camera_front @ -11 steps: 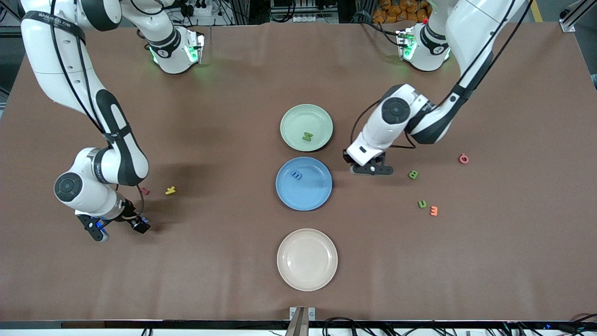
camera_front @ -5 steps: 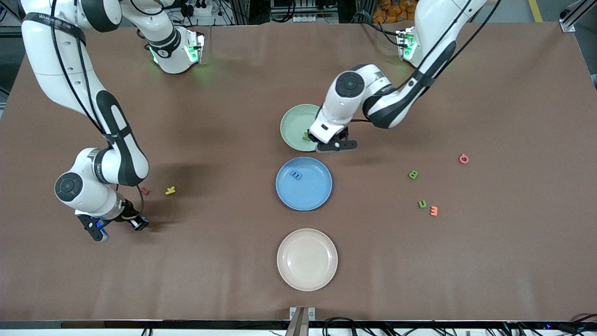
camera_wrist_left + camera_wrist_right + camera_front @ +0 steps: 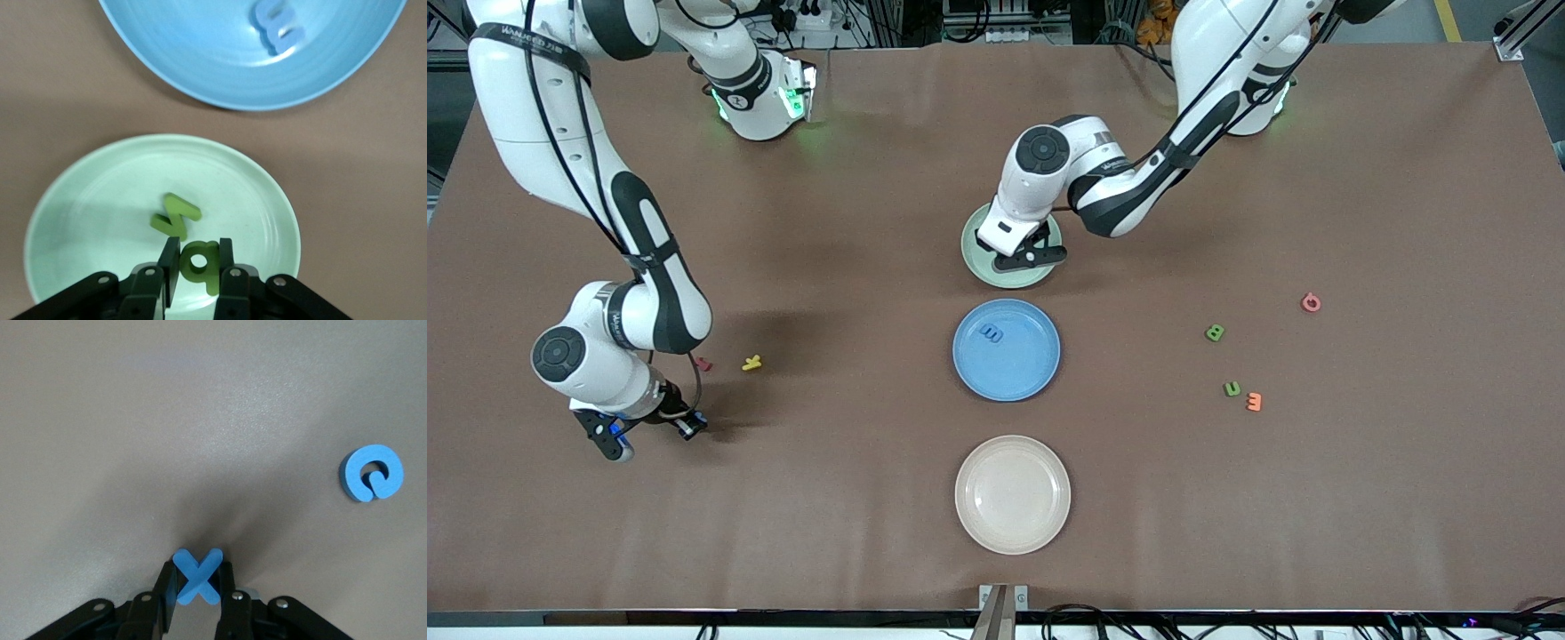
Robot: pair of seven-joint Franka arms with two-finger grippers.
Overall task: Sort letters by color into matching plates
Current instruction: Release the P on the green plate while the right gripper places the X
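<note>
On the brown table (image 3: 1316,498) we have three plates in a row down the middle: the green plate (image 3: 976,265) farthest from the front camera, the blue plate (image 3: 1032,373) next, and the beige plate (image 3: 1012,494) nearest. Our left gripper (image 3: 1021,255) hangs over the green plate with its fingers closed on a green P (image 3: 199,262), just above a green Z (image 3: 175,216) that already lies in that plate. Our right gripper (image 3: 649,428) is low at the right arm's end of the table, its fingers pinching a blue X (image 3: 196,576); in the right wrist view a blue G (image 3: 371,473) lies on the table near it. A blue B (image 3: 991,333) lies in the blue plate. Toward the left arm's end sit a green B (image 3: 1215,332) and, nearer the camera, a green U (image 3: 1232,388) beside an orange E (image 3: 1254,402), with a red letter (image 3: 1310,302) farther out. A yellow letter (image 3: 751,363) and a small red piece (image 3: 703,364) lie near the right arm. We judge these letters light, soft and a little springy, so a gentle pinch across the flat sides, as on the P and X, should hold; squeezing hard could flip them out. The P looks ready to drop; the X must go to the blue plate.
</note>
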